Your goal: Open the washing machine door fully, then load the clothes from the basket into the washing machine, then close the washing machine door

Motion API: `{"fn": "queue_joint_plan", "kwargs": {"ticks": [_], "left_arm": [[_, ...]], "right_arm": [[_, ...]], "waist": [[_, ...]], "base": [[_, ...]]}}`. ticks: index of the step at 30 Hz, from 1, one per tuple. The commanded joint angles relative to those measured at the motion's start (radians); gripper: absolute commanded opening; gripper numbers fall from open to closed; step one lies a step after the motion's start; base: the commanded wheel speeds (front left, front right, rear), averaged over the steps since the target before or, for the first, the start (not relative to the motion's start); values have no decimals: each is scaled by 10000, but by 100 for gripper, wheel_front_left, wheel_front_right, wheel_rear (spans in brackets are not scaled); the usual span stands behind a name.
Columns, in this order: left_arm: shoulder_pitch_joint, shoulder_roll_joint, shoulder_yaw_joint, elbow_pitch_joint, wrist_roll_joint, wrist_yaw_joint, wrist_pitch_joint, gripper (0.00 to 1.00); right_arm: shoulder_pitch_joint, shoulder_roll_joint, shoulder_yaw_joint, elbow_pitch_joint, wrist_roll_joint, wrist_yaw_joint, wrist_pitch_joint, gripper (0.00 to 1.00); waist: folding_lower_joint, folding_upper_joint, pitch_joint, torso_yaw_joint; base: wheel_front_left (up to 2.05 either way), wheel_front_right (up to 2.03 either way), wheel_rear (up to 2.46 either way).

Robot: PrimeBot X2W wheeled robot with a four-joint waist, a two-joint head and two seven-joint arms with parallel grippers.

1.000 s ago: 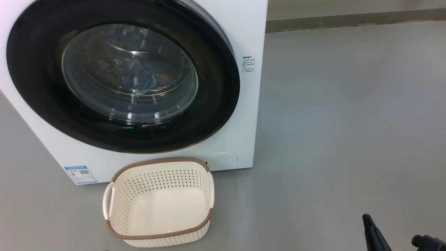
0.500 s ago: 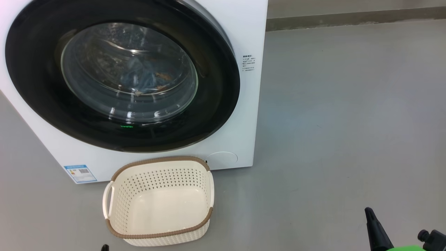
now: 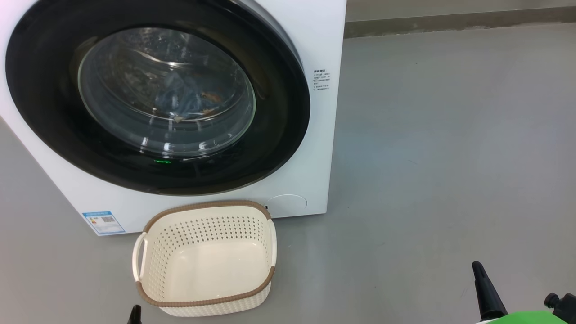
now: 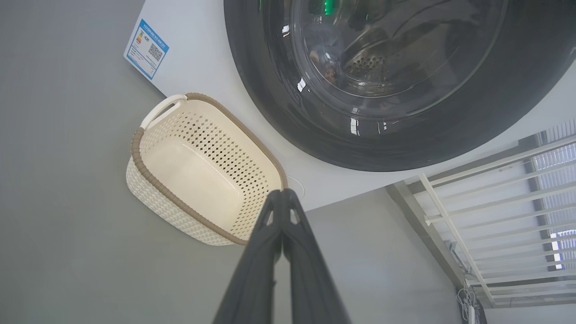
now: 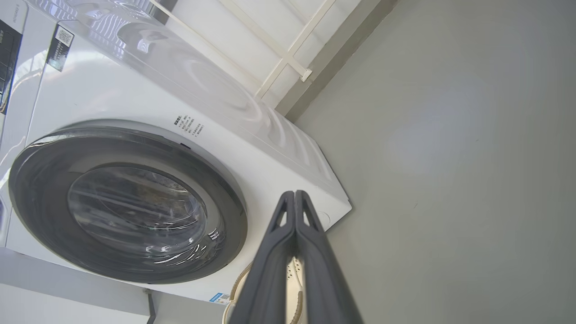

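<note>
- The washing machine (image 3: pixel 317 148) stands on the grey floor (image 3: pixel 427 157), a white box turned slightly away from us.
- The washing machine door (image 3: pixel 40 112) lies shut, its wide glossy black rim flat against the white front.
- Through the door's clear glass bowl (image 3: pixel 135 67) we make out the clothes (image 3: pixel 180 96) inside the drum. They are bluish fabric with orange-brown marks, blurred by reflections.
- A small green glint (image 3: pixel 162 161) shows on the lower part of the black rim.
- The basket (image 3: pixel 216 310) sits on the floor just in front of the machine's lower front, below the door, and we see its bare cream bottom. Its far brown rim comes right up to the white panel; we cannot tell whether the two touch.
- A blue label sticker (image 3: pixel 103 222) sits at the lower left corner of the front, near the basket's left handle.
- The tip of the left pincer (image 3: pixel 135 309) peeks up at the bottom edge of the head view, just beside the basket's near left corner. In the left wrist view its two dark fingers press together, clenched on nothing, and point past the basket's rim toward the foot of the machine.
- The right pincer (image 3: pixel 476 266) rises at the lower right of the head view, over bare floor and well apart from the basket and the machine. In the right wrist view its fingers meet at the tips, clenched and holding nothing.
</note>
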State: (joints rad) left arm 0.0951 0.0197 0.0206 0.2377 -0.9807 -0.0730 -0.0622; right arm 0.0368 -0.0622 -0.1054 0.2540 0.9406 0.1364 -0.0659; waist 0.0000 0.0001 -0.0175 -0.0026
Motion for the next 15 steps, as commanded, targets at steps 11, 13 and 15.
{"fn": "queue_joint_plan", "kwargs": {"ticks": [11,13,15], "left_arm": [[-738,202,367,-130,-1273,-157,335,0],[-818,209,402,-117,-1584,-183,423,0],[-872,213,425,-109,-1791,-201,482,0]], "right_arm": [[-605,-13,62,-199,1344,-34,366,0],[-658,-4,53,-193,1675,-36,455,0],[-692,1,47,-188,1895,-37,514,0]], "waist": [[0,-1,38,5],[0,-1,48,6],[0,-1,55,7]], "base": [[0,0,0],[0,0,0],[0,0,0]]}}
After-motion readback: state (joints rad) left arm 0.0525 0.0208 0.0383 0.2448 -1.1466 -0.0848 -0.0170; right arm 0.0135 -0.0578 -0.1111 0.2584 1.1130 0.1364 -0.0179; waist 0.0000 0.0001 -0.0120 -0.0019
